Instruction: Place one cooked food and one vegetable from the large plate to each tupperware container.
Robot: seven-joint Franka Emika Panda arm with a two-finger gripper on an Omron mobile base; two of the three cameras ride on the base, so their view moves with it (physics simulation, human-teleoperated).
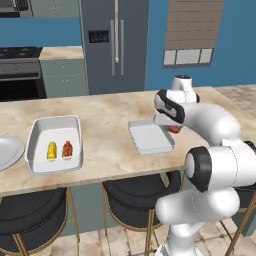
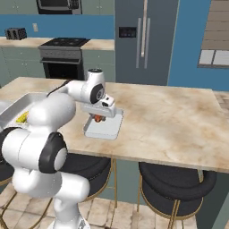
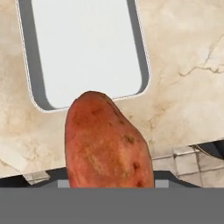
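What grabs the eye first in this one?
A reddish sweet potato in the end effector, held above the near end of the small white tray. On the counter's left, the larger tray already holds a corn cob and a reddish-brown item side by side.

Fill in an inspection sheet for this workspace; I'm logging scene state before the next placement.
Surface: marble counter, bare between the trays.
Job's things: larger tray holds a yellow item and a red item; smaller tray empty; grey plate at left edge.
Clutter: nothing seen.
End effector: shut on a reddish sweet potato, at the smaller tray's near edge.
Cables: nothing seen.
Surroundings: fridge, stove, stools.
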